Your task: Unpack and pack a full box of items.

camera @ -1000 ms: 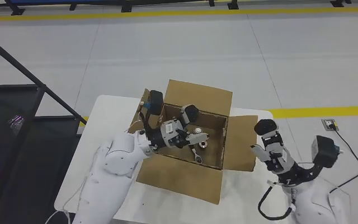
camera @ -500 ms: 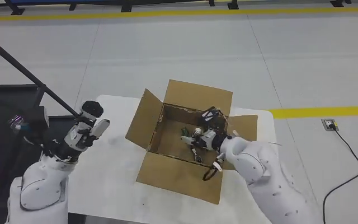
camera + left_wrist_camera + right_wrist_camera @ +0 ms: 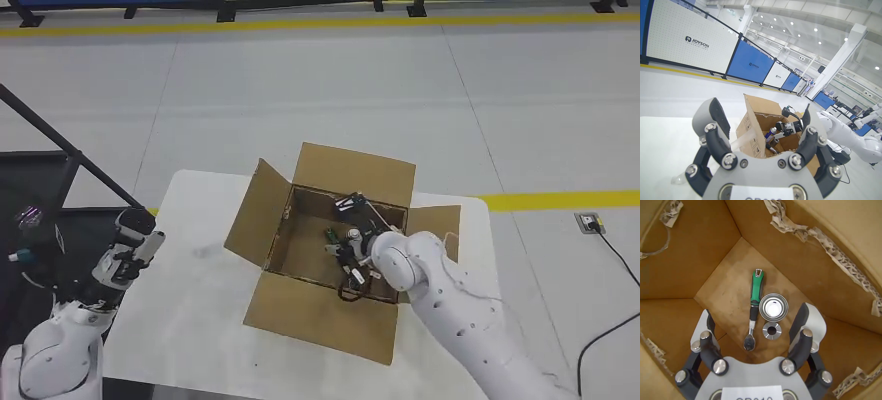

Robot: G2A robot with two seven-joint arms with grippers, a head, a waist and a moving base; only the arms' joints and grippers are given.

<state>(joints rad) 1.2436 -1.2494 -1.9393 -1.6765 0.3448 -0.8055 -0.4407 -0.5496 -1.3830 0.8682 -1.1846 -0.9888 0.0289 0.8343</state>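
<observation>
Right pincer (image 3: 755,311) is down inside the open brown cardboard box (image 3: 320,320), fingers spread wide with nothing in them, hanging over what's left on the box floor. That's a ratchet wrench with a green-and-black handle (image 3: 756,289) lying flat, an upright spray can with a silver top and white nozzle (image 3: 774,307) right against the handle, and a small slotted silver metal ring (image 3: 772,331) just beside the can.

Looks like the unpacking half, picking the next item. If it were me, I'd go for the can first. It stands tallest and will get knocked over if you reach for the flat stuff. The catch is there's almost no gap between the can and the wrench. I'd turn the wrist so the fingers close along the line of the wrench, not across it, then drop below the can's shoulder before squeezing. Lift straight up, since the box walls are close.

Left pincer (image 3: 761,107) is also spread and empty, parked off the left edge of the white counter (image 3: 200,290), well clear of the box.
</observation>
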